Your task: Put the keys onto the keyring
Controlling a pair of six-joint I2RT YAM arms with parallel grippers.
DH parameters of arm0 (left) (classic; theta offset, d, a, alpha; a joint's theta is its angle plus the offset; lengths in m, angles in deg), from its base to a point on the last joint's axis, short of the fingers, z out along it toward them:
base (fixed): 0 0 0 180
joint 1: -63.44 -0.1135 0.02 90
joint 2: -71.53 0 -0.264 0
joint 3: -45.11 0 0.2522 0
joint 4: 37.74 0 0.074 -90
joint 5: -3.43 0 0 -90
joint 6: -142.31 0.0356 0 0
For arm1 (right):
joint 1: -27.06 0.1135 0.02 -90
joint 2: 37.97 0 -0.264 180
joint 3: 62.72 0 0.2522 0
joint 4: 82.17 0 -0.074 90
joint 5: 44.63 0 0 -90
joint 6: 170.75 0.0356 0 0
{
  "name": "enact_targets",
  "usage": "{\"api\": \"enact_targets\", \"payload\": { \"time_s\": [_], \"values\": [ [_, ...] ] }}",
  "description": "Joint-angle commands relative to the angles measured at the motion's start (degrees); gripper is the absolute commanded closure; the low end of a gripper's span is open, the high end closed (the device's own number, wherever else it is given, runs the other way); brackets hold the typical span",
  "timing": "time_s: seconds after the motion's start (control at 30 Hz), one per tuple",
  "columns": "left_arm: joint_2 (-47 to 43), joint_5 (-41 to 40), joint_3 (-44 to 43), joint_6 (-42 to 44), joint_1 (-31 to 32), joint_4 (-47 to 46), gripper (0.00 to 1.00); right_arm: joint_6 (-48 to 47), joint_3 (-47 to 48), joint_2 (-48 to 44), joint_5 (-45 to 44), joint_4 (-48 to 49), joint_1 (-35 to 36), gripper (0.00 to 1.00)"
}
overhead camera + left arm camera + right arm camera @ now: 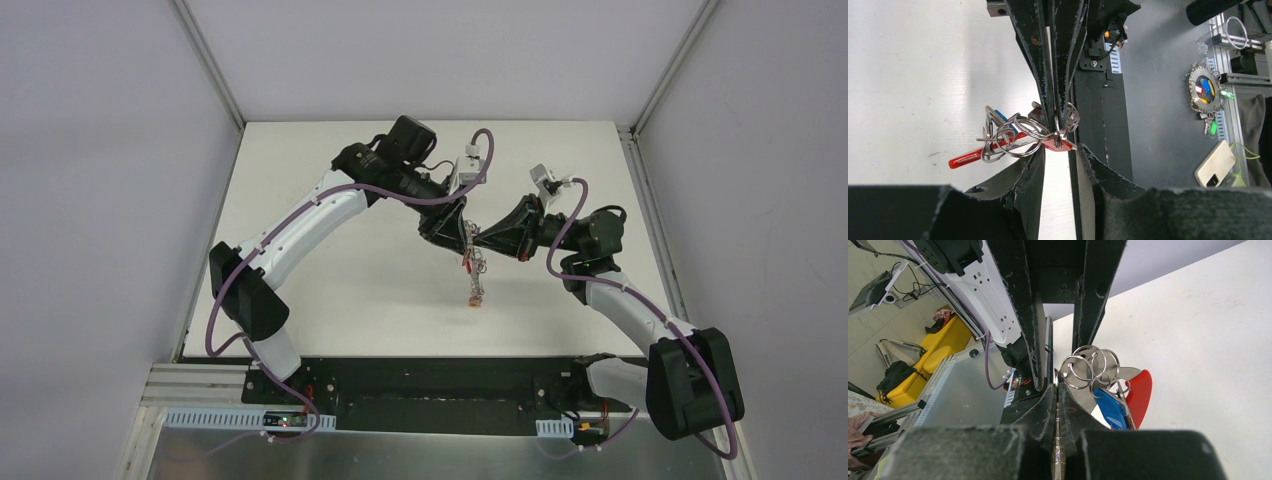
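threading step, frame centre: right gripper clenching keyring; left gripper standing released beside it; next likely calling for left pinching one of keys, steering it into ring.

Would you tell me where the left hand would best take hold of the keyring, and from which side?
Probably the grey loops of the keyring, fanned out beside the pinch of the right hand, closing across their flat faces. The left hand faces them from the opposite side, fingers apart, so a straight approach suits; the red band sticks out sideways.
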Motion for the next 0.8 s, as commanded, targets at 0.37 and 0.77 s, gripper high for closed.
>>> {"api": "enact_targets", "payload": {
  "time_s": [0.37,0.77],
  "values": [
    [-0.2,4.4,0.2,-4.8,-0.2,-5.8,0.72,-1.1,1.5,0.2,-0.8,2.2,-0.1,1.00],
    [0.3,4.2,0.5,-6.2,0.2,-6.7,1.00,-2.3,1.7,-0.2,-1.1,0.3,-0.1,1.00]
  ]
}}
